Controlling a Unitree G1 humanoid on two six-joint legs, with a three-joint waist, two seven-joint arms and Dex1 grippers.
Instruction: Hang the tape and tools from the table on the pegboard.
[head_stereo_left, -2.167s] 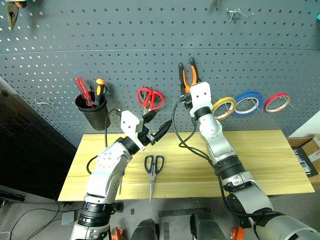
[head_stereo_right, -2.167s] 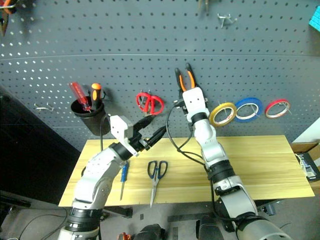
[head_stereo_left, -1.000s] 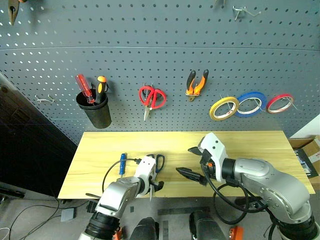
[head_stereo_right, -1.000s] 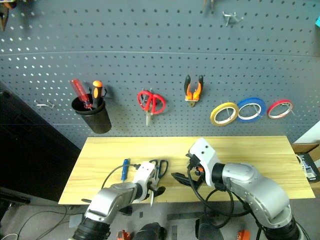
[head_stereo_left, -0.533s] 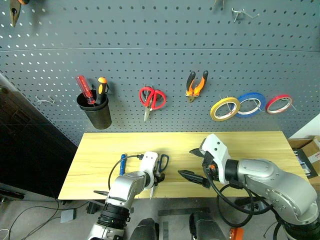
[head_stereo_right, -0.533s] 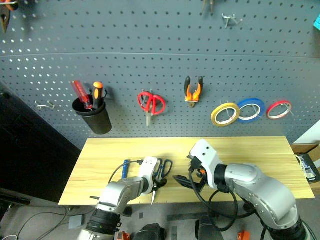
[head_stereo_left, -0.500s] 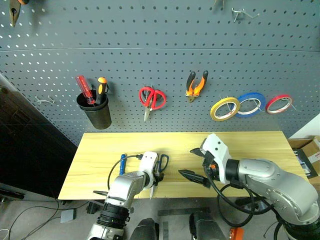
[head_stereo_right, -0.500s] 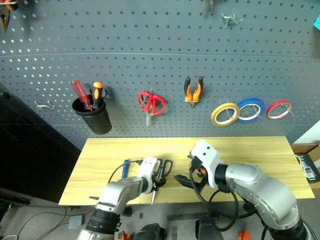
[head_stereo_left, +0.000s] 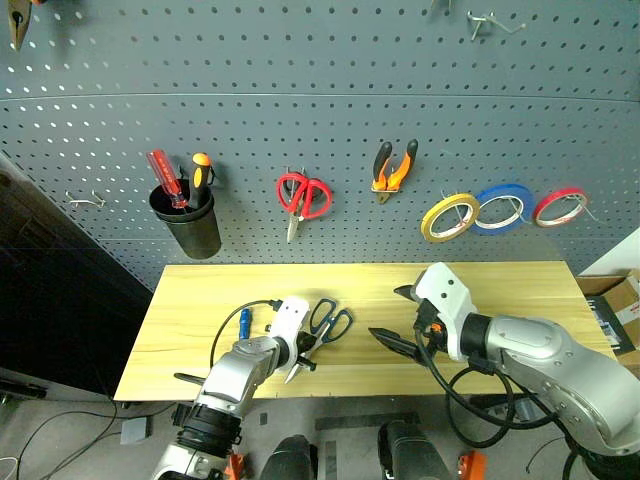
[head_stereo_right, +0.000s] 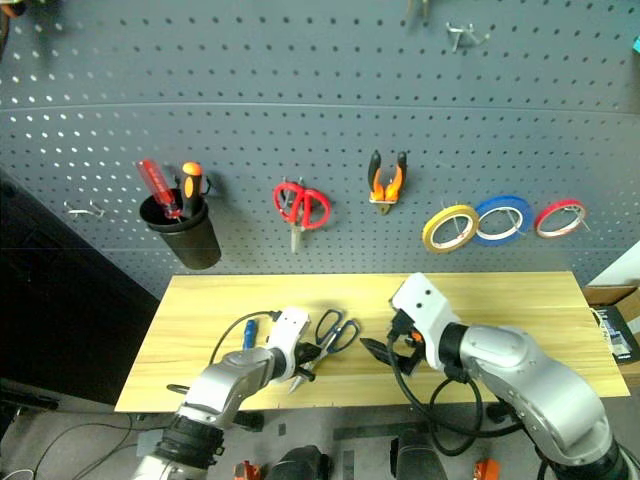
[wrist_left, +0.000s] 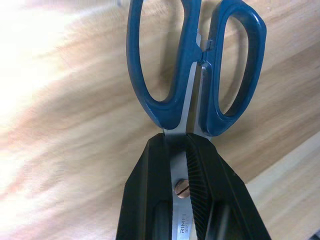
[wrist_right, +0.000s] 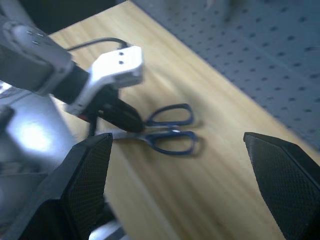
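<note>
Now the left tool (head_stereo_left: 300, 357) is clenched on the scissors (head_stereo_left: 322, 329) at the pivot; lift them level off the desk (head_stereo_left: 520, 290), while the right tool (head_stereo_left: 393, 343) stays released.

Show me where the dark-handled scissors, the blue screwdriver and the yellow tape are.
scissors (wrist_left: 215, 75), left wrist view, on a handle loop.
blue screwdriver (head_stereo_left: 243, 323), left eye view, on its handle.
yellow tape (head_stereo_left: 447, 217), left eye view, on the roll's band.
</note>
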